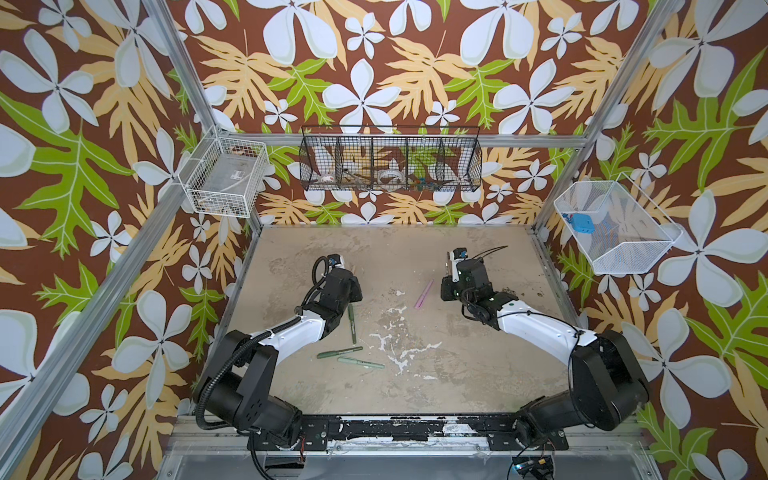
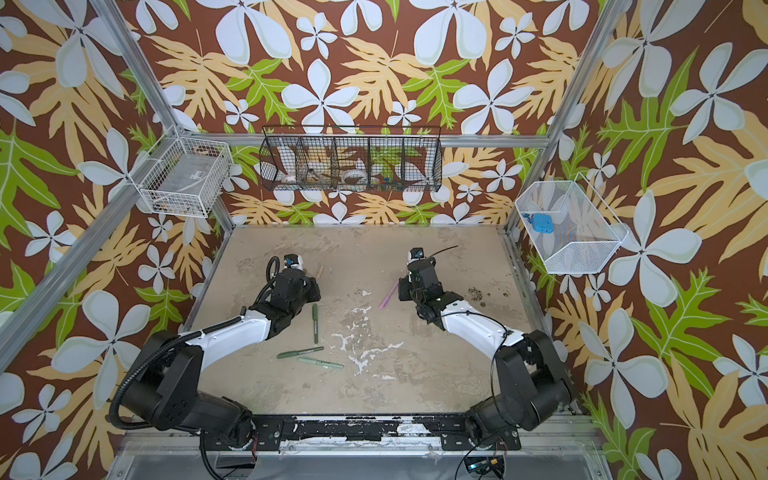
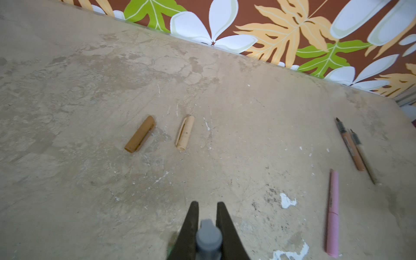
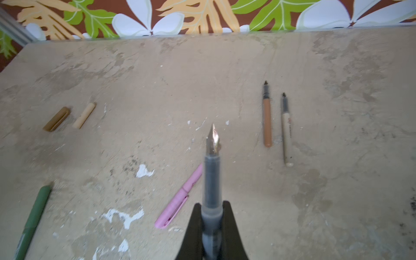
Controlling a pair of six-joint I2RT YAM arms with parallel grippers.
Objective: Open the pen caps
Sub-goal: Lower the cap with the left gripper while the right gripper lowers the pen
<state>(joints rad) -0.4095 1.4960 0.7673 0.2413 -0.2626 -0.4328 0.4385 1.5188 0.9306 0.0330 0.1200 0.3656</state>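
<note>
My left gripper [image 3: 207,203] is shut on a grey-blue pen cap [image 3: 208,236] held well above the table. My right gripper [image 4: 211,203] is shut on the matching grey-blue pen [image 4: 211,180], whose bare nib points toward the back wall. On the table lie a loose brown cap [image 3: 140,134] and a beige cap [image 3: 185,134]. Uncapped brown [image 4: 267,117] and beige [image 4: 286,132] pens lie side by side. A capped pink pen [image 1: 423,294] lies between the arms. Three capped green pens [image 1: 352,317] [image 1: 339,353] [image 1: 360,363] lie by the left arm.
A black wire basket [image 1: 390,162] hangs on the back wall. A white wire basket [image 1: 226,174] hangs at the left and another [image 1: 615,226] at the right. The beige table [image 1: 415,386] is scuffed with white flecks.
</note>
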